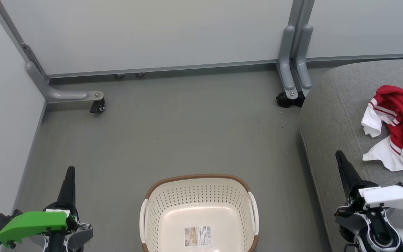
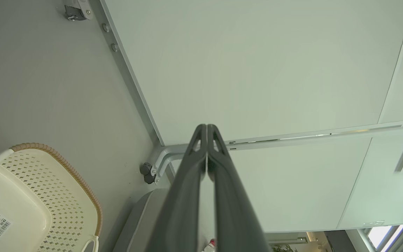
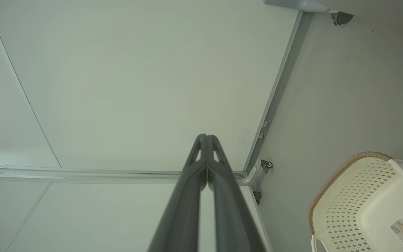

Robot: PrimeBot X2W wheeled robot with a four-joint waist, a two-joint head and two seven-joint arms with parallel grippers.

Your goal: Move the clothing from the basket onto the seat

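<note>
1. The seat (image 1: 334, 115) takes up my right side, a grey cushion with a rounded edge beside the floor (image 1: 187, 122).
2. The basket (image 1: 198, 176) stands on the floor between my two pincers, its label sticker (image 1: 197, 235) showing on the bottom.
3. The clothing (image 1: 402, 115) lies crumpled on the seat, well apart from the basket. The picture's edge cuts it off, so it may be one garment or two; I cannot tell.
4. My right pincer (image 1: 338, 155) has its fingers pressed together on nothing. It points up over the seat's near edge, and the clothing lies near it, up and to the right, not touching.
5. My left pincer (image 1: 70, 171) is likewise pressed together and bare, left of the basket, well apart from the clothing.
</note>
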